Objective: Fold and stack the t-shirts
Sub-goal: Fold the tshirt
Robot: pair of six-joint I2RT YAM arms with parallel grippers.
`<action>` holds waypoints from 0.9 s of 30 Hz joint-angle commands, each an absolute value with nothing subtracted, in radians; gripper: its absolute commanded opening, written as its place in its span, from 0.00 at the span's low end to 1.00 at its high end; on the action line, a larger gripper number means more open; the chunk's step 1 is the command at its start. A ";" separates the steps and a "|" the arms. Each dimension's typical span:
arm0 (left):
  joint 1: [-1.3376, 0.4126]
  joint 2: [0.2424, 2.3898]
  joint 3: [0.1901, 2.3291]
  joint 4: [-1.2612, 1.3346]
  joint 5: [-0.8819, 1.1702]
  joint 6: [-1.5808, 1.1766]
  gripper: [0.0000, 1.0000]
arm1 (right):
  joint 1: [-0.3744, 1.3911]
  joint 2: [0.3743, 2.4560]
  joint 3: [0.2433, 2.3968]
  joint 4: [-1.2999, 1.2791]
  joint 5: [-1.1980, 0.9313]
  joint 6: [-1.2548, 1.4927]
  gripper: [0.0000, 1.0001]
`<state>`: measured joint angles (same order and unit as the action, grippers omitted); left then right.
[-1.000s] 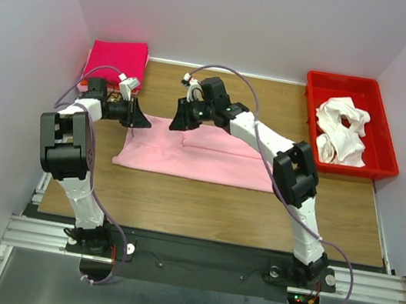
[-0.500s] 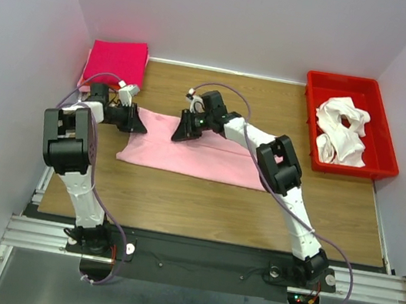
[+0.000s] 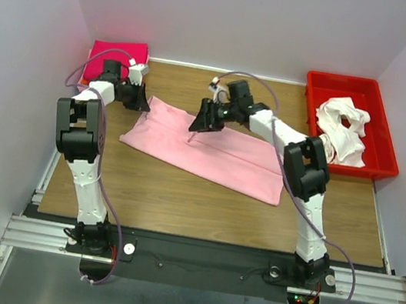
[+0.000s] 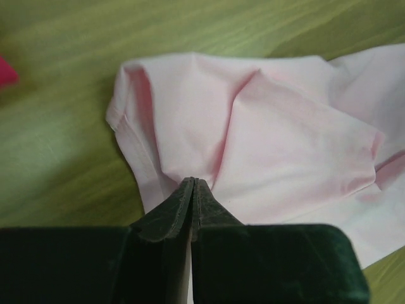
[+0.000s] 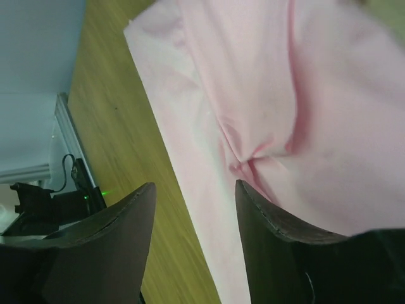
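The pink shirt (image 3: 203, 148) lies flat but skewed across the middle of the table (image 3: 179, 203), its long edge running from 10 o'clock down to 4 o'clock. Only one corner is held, so a pull from that side alone would likely drag the cloth further askew or bunch it. The pinch takes just a small nip of fabric near the sleeve and could slip under tension. A ridge of cloth sits under the other arm; closing there may catch one layer only and spoil the fold.

The left gripper (image 4: 192, 190), at the shirt's 10 o'clock corner, is clenched on the pink cloth, which puckers at its tips. The right gripper (image 5: 193, 190), over the shirt's 12 o'clock edge, stands released, jaws apart above the fabric, holding nothing.

The magenta shirt (image 3: 117, 52) sits at 10 o'clock; the white shirts (image 3: 341, 128) lie in the red tray (image 3: 354, 88) at 2 o'clock.
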<state>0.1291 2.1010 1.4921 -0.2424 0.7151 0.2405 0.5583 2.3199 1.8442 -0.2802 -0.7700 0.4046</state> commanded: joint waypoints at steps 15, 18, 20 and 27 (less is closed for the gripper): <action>-0.080 1.687 1.160 -0.282 0.368 0.123 0.00 | 0.379 1.957 1.462 -0.611 -0.028 -0.224 0.38; -0.104 1.719 1.157 -0.288 0.308 0.120 0.00 | 0.379 1.968 1.427 -0.617 -0.006 -0.235 0.36; -0.117 1.744 1.170 -0.291 0.272 0.126 0.00 | 0.379 1.980 1.392 -0.635 -0.023 -0.239 0.34; -0.140 2.006 1.412 -0.353 0.216 0.182 0.00 | 0.397 1.967 1.261 -0.690 -0.167 -0.196 0.29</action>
<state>-0.1314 1.8938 1.2602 -0.3279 0.2707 0.1486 0.3809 1.9541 1.3582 -0.5903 -0.0929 -0.2134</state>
